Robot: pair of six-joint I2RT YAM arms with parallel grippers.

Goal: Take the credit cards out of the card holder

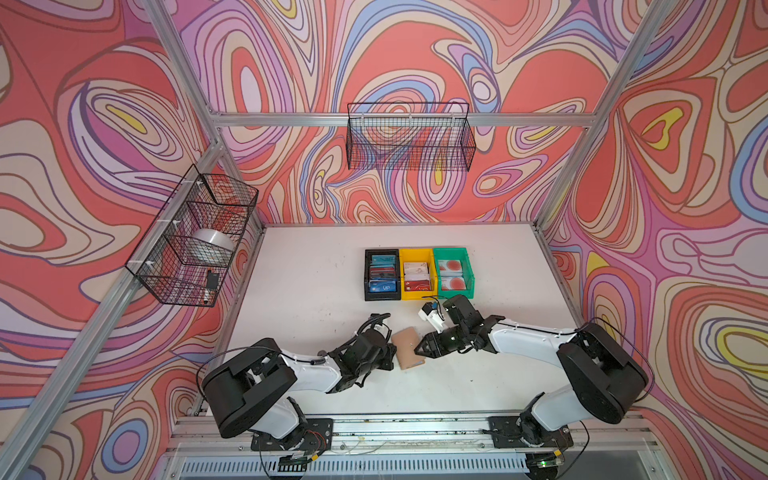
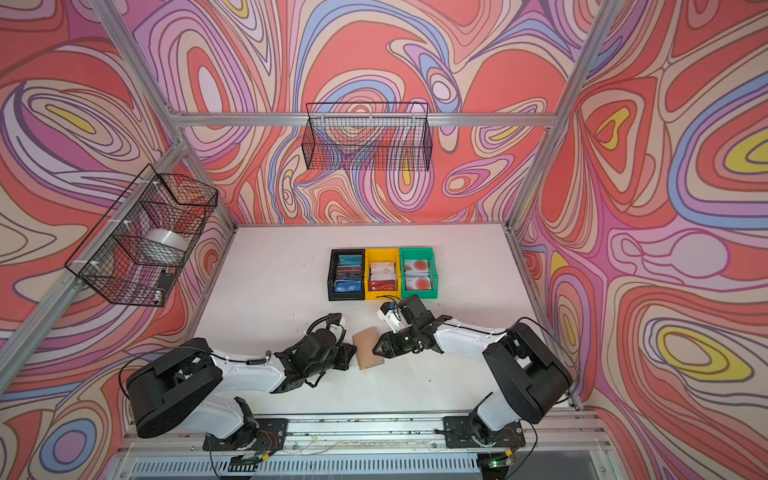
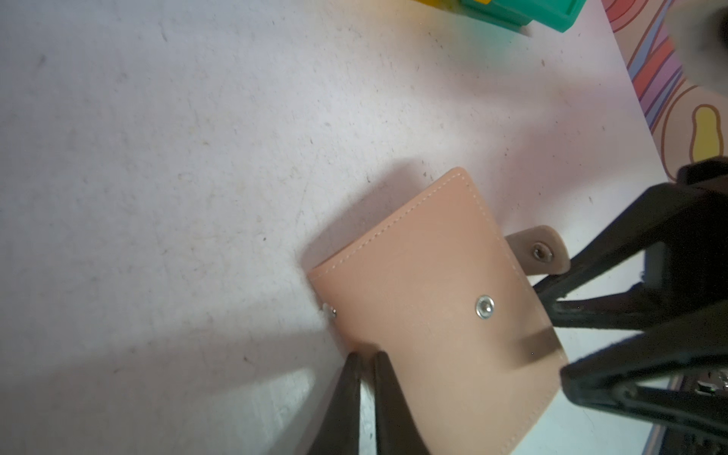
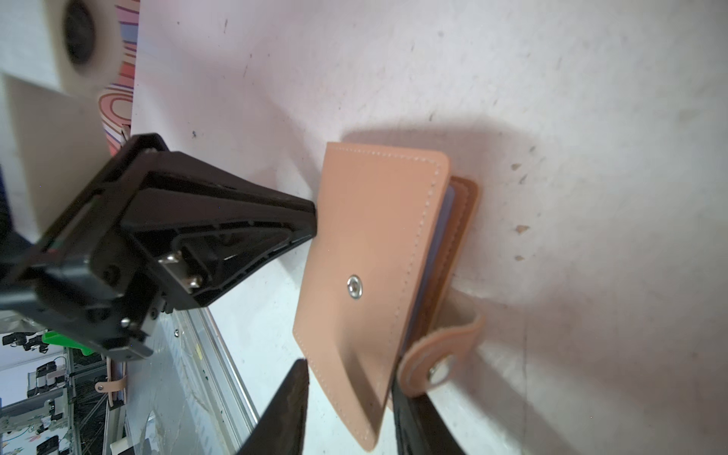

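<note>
Card holder [image 4: 366,252] barely ajar (bluish sleeve edges [image 4: 437,244] only), contents unseen.

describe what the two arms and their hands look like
The left arm and right arm have white shells between bulky black joint housings, with a thin black cable along each forearm. The left hand and right hand are black, with fingers tapering to narrow wedge tips.
</note>
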